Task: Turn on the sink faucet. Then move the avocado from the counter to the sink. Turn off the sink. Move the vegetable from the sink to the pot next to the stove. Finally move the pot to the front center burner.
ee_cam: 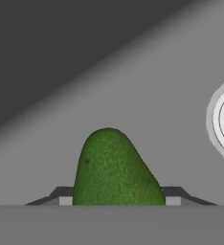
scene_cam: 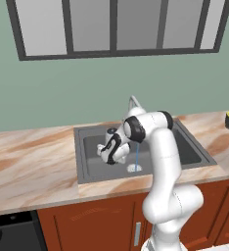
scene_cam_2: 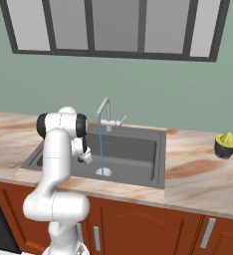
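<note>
Marble-patterned counter (scene_cam: 33, 162) runs off to the left of the steel sink (scene_cam: 87, 169); the white arm (scene_cam: 163, 162) bends over the basin with its gripper (scene_cam: 109, 153) lowered inside, left of the thin stream of water (scene_cam: 137, 156) falling from the faucet (scene_cam_2: 104, 110) to the drain (scene_cam_2: 103, 172); in the hand view the green avocado (ee_cam: 115, 170) sits between the two dark finger tips, pinched on both sides, with the grey sink floor beyond it and the pale drain ring at the right edge; so the gripper is closed on the fruit, which hangs low over the basin and is not yet set down; I would judge this the second step, the avocado being delivered to the sink with the water on; next comes letting go, lifting clear, then reaching for the faucet handle (scene_cam_2: 119, 121) to stop the flow; far right on the counter stands a small dark juicer with a yellow top (scene_cam_2: 226, 145).
</note>
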